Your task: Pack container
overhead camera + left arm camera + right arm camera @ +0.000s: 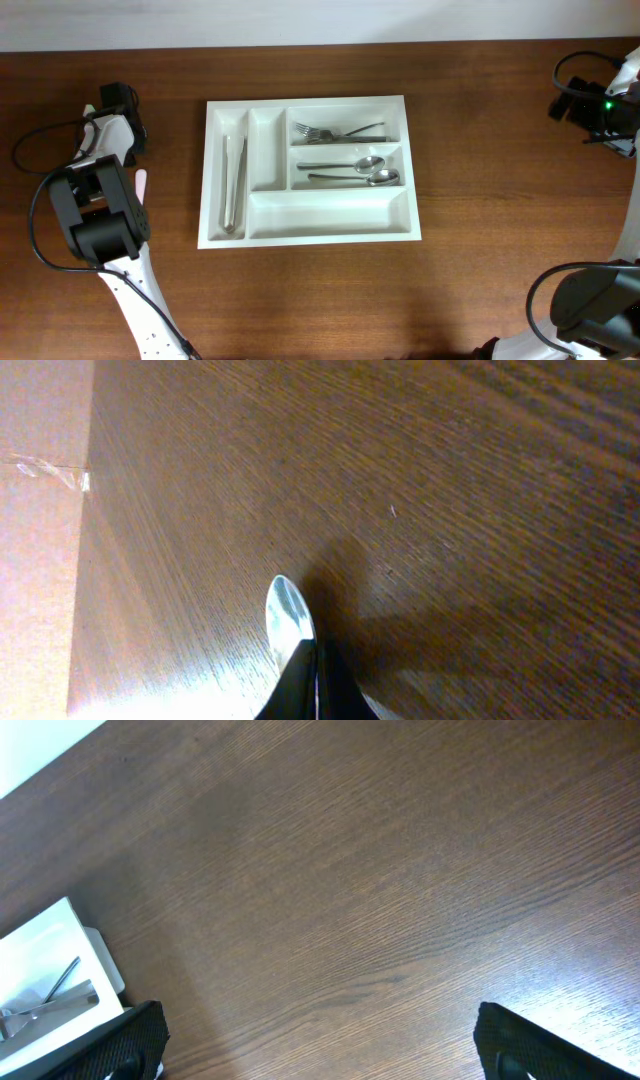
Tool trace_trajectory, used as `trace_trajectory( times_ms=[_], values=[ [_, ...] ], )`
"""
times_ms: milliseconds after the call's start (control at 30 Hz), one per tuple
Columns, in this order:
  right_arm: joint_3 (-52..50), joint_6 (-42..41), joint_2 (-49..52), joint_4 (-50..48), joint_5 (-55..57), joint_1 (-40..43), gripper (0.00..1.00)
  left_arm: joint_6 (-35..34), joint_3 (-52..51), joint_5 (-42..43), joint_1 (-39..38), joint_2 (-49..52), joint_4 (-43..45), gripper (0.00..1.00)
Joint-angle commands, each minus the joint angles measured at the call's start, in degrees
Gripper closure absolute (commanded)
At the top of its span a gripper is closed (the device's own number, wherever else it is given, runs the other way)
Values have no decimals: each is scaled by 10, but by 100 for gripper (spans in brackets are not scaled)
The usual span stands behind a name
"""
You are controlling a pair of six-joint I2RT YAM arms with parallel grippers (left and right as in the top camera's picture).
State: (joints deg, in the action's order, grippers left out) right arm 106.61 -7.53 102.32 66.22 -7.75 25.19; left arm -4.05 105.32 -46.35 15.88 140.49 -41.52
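- The left end effector (318, 690) is pinching together on a held spoon (288, 622). The bowl is sticking out ahead of the fingers, above the bare surface (480, 120) well left of the tray (300, 102).
- The right end effector (320, 1045) is hanging with its fingers wide apart, gripping nothing, off the tray's far right corner.
- Risk: the grip is looking narrow and close to the bowl, so the spoon may be pivoting or sliding out on the way across.
- Risk: a low approach could be knocking the bowl against the tray rim, shifting the tray or dropping the spoon outside it.
- Risk: a loose release could be sending it into the wrong compartment.
- Count: five compartments are showing. Two spoons (360, 170) are lying in the middle right one and what look like two forks (335, 131) above them. Two long slim metal pieces (234, 185), knives or tongs, are lying at far left. Two compartments are sitting empty.
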Motion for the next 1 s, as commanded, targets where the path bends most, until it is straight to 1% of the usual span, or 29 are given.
trace_trajectory(
  times_ms=[0, 233, 500, 600, 667, 733, 900, 967],
  values=[
    [2, 2, -4, 0, 5, 0, 1, -2, -5, 30, 4, 29, -7, 98],
    [2, 2, -4, 0, 5, 0, 1, -2, -3, 17, 2, 29, -23, 98],
    [2, 2, -4, 0, 5, 0, 1, -2, 36, 5, -22, 21, -80, 98],
    [2, 2, -4, 0, 5, 0, 1, -1, 51, -17, -38, 4, -97, 98],
    [2, 2, -4, 0, 5, 0, 1, 15, 54, -20, -49, -16, -97, 99],
    [2, 2, -4, 0, 5, 0, 2, 35, 54, -20, -61, -45, -97, 98],
    [2, 2, -4, 0, 5, 0, 1, 59, 54, -19, -83, -135, -97, 98],
    [2, 2, -4, 0, 5, 0, 1, 59, 54, -19, -95, -176, -100, 98]
  ],
)
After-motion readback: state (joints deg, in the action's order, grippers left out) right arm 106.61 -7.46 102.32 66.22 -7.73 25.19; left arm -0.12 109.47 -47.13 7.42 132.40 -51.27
